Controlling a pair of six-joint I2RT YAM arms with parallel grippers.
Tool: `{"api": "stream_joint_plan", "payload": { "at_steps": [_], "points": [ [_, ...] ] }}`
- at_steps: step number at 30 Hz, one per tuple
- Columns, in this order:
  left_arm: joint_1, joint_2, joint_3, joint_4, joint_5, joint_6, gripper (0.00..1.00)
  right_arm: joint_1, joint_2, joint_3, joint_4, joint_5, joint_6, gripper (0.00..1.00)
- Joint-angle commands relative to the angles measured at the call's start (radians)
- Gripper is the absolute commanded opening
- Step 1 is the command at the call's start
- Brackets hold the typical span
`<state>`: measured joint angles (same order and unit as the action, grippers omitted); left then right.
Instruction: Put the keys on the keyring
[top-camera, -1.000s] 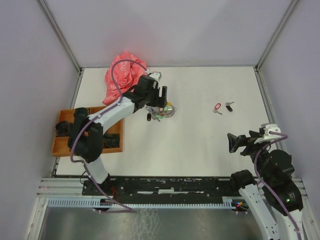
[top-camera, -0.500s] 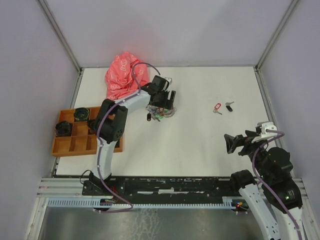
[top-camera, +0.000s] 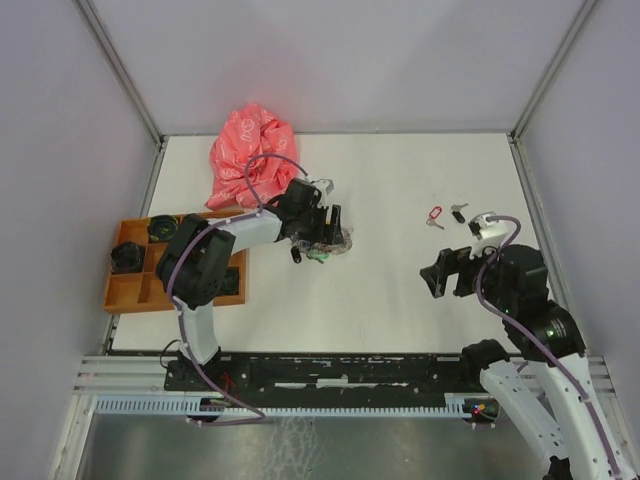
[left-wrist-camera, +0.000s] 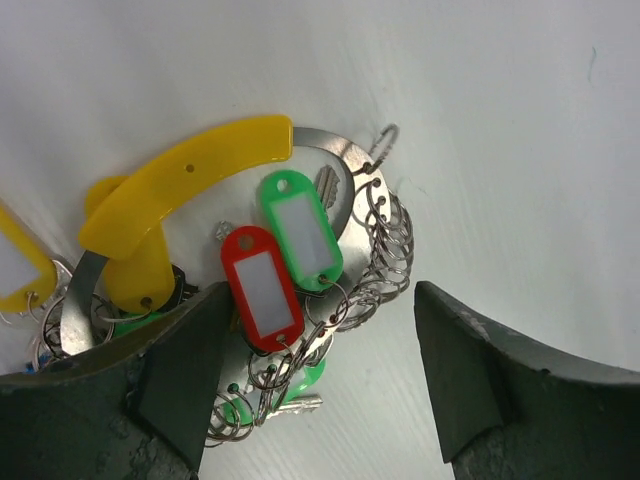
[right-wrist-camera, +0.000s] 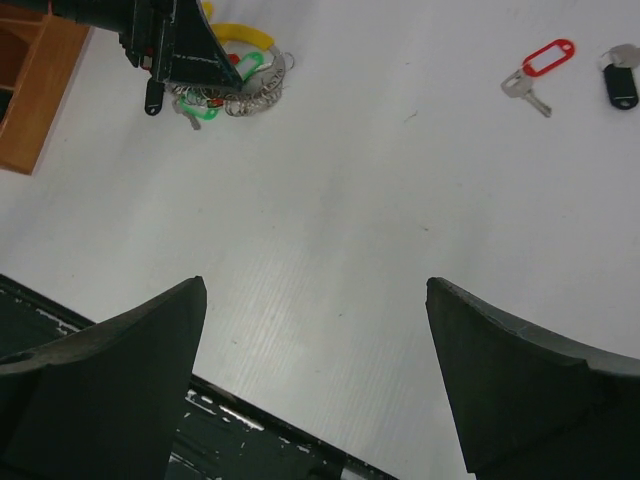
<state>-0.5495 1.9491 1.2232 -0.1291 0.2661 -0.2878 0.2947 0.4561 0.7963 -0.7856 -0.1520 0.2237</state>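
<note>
Lying on the white table (top-camera: 400, 310) at its far right side, the two keys are seen close together but apart: the red-headed key (top-camera: 434, 215) to the left and the black-headed key (top-camera: 458, 212) just beside it to the right, neither one threaded onto anything. The keyring (left-wrist-camera: 345, 165) is found well apart from them, near the middle-left of the table; it is made up of a broad metal ring with a curved yellow plastic piece (left-wrist-camera: 190, 185), a cluster of small wire rings, a red tag (left-wrist-camera: 262, 290) and a green tag (left-wrist-camera: 302, 230). The left hand (left-wrist-camera: 320, 340) is held directly over this cluster, released, its jaws spread to either side of the tags and nothing grasped between them; whether the ring is touched cannot be told. The right hand (top-camera: 447, 274) is poised near the keys, on their near side, likewise spread wide and empty. An orange compartment tray (top-camera: 125, 295) is set at the table's left edge, and a crumpled pink bag (top-camera: 250, 150) is seen at the far left corner.
</note>
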Motion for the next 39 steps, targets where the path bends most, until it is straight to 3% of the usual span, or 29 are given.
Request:
{"api": "stream_joint_plan", "payload": {
  "at_steps": [1,9,14,25,30,39],
  "points": [
    [-0.031,-0.08,-0.168,0.05,0.09,-0.144,0.8,0.006,0.081,0.007,0.088,-0.141,0.037,1.0],
    [-0.14,-0.221,-0.445,0.334,0.145,-0.394,0.71,0.015,0.248,-0.107,0.329,-0.293,0.116,0.93],
    [-0.195,-0.291,-0.549,0.455,0.122,-0.496,0.71,0.066,0.361,-0.18,0.473,-0.295,0.15,0.86],
    [-0.196,-0.517,-0.494,0.153,-0.081,-0.307,0.72,0.245,0.591,-0.215,0.575,-0.209,0.145,0.67],
    [-0.196,-0.516,-0.51,0.125,-0.097,-0.267,0.65,0.33,0.705,-0.196,0.568,-0.159,0.139,0.56],
    [-0.196,-0.469,-0.501,0.092,-0.117,-0.208,0.64,0.469,0.833,-0.186,0.565,-0.013,0.152,0.53]
  ]
}}
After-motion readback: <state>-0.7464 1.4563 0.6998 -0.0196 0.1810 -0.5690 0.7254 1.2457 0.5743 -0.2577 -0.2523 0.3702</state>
